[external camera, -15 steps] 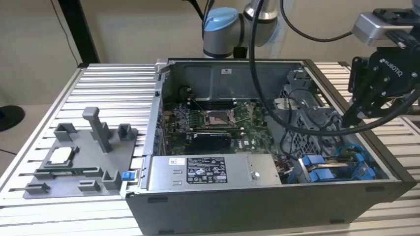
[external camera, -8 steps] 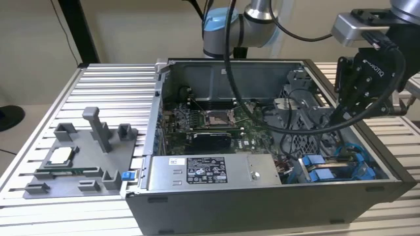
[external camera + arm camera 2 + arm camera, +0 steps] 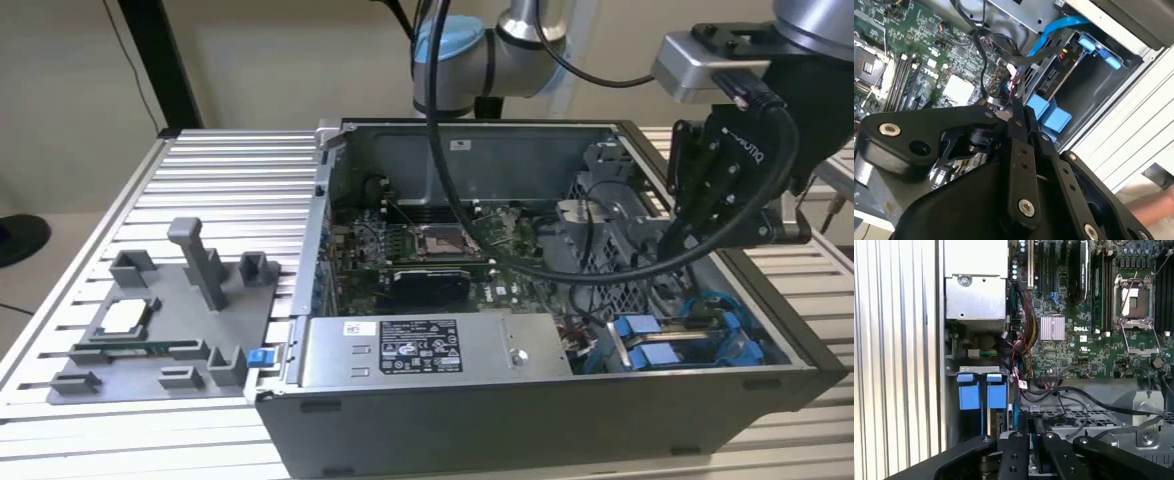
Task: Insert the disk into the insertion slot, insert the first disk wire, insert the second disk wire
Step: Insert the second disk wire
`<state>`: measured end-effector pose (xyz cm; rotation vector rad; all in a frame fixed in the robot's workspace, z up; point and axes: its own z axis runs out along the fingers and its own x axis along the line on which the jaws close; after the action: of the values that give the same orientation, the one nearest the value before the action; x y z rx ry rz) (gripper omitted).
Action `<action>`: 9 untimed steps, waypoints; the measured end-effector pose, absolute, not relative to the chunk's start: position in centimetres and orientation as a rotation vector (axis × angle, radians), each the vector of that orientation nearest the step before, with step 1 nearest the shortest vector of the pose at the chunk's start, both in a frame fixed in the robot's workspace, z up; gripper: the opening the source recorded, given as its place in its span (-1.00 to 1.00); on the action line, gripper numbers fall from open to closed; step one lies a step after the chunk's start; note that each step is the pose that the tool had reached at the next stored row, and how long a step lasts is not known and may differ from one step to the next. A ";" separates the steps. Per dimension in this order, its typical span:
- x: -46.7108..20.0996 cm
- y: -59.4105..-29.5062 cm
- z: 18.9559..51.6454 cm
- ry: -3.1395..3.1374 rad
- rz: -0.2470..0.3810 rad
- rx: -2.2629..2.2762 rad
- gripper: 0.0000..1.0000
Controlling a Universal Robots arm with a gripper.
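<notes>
A ribbed metal tabletop (image 3: 214,180) holds an open computer case (image 3: 534,420), and its far edges are cut off in the exterior view. Inside the case lies a green circuit board (image 3: 441,250), partly hidden by a black cable (image 3: 534,270). A silver power box (image 3: 414,350) sits along the near wall. On the exterior view's left, a grey tray (image 3: 160,330) with posts rests on the tabletop. The black end effector (image 3: 1021,117) hangs over the grey drive cage (image 3: 1074,417), its fingers pressed together with nothing between them. The disk (image 3: 981,392) sits in the insertion slot (image 3: 674,345) at the case corner, and a strip of its silver body shows between its blue frame ends
</notes>
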<state>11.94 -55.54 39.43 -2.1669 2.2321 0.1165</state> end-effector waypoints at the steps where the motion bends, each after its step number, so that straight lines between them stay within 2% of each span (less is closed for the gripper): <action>1: 11.9 -55.8 39.4 2.231 0.114 -2.166 -1.00; 9: 11.9 -58.1 38.8 2.225 0.108 -2.166 -1.00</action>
<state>11.94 -58.10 38.83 -2.1658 2.2249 0.1075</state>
